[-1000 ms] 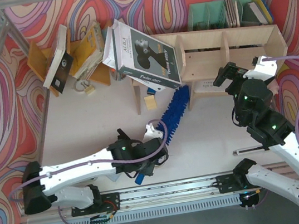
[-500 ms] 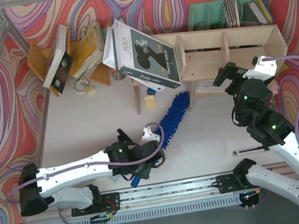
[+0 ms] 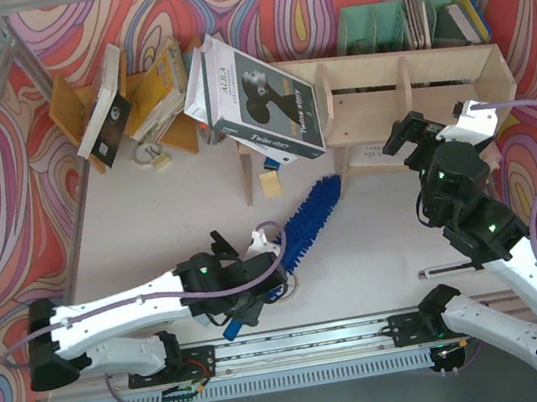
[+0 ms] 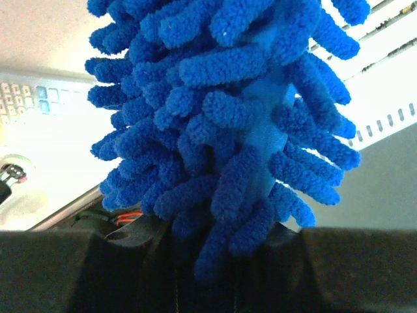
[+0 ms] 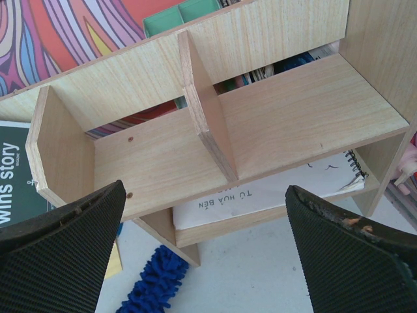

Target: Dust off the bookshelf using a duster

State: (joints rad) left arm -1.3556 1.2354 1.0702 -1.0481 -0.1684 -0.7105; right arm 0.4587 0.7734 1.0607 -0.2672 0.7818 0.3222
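Pulls the duster (image 3: 308,217) back toward 7 o'clock, tip now near a leg of the bookshelf (image 3: 411,73) — left gripper (image 3: 265,280) clenched on its handle, right gripper (image 3: 406,133) gaping, empty, at 3 o'clock. Looks barely begun: upper compartments probably left.

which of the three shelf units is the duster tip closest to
The pale plywood bookshelf: the duster tip lies by one of its legs. The orange rack sits far left and the teal organiser behind, both farther off.
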